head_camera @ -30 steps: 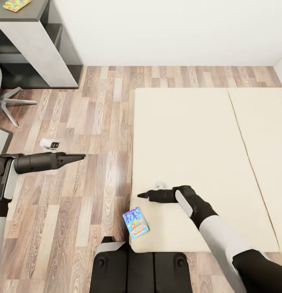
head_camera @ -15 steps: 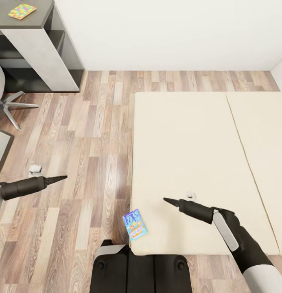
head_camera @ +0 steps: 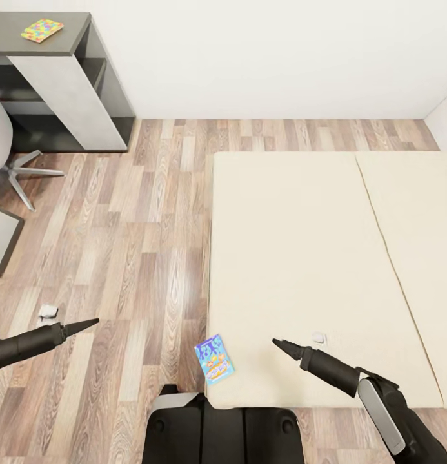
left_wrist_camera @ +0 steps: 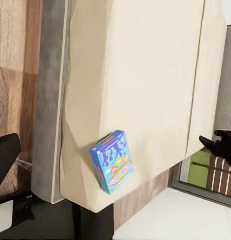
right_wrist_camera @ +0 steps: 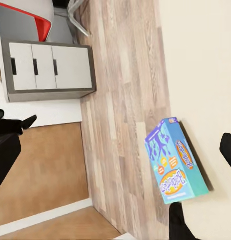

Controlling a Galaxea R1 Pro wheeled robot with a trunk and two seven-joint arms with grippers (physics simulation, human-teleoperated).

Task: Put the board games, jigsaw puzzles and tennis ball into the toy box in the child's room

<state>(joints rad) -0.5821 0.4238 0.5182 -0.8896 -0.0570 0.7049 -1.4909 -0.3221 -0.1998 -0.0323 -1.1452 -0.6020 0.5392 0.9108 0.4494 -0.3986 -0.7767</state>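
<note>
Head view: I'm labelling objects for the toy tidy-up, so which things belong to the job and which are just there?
Part of the job:
- blue board game on the bed corner
- jigsaw puzzle on the dark counter

Just there:
- chair
- wood floor
- white wall

board game (head_camera: 215,359) on bed (head_camera: 300,258) near-left corner | jigsaw puzzle (head_camera: 42,29) on table (head_camera: 55,64) far left
</note>
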